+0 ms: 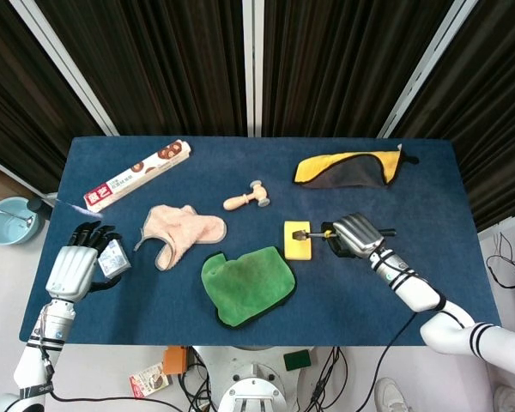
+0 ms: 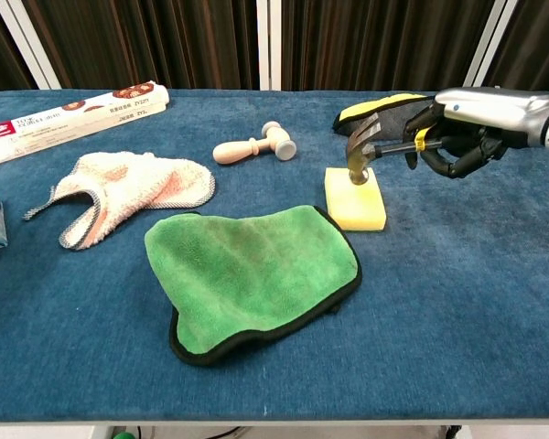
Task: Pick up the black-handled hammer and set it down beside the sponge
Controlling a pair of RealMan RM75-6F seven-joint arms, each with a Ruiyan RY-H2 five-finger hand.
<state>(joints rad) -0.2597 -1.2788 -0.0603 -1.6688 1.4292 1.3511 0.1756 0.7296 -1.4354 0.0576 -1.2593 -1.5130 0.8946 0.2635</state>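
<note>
My right hand grips the black handle of the hammer, which is lifted off the table. Its metal head hangs over the right part of the yellow sponge; the chest view shows the head just above the sponge's top. The handle's end sticks out to the right of the hand. My left hand hovers at the table's left edge beside a small box, fingers slightly apart, holding nothing.
A green cloth lies in front of the sponge and a pink cloth to its left. A wooden mallet, a long cookie box and a yellow-grey cloth lie toward the back of the blue table.
</note>
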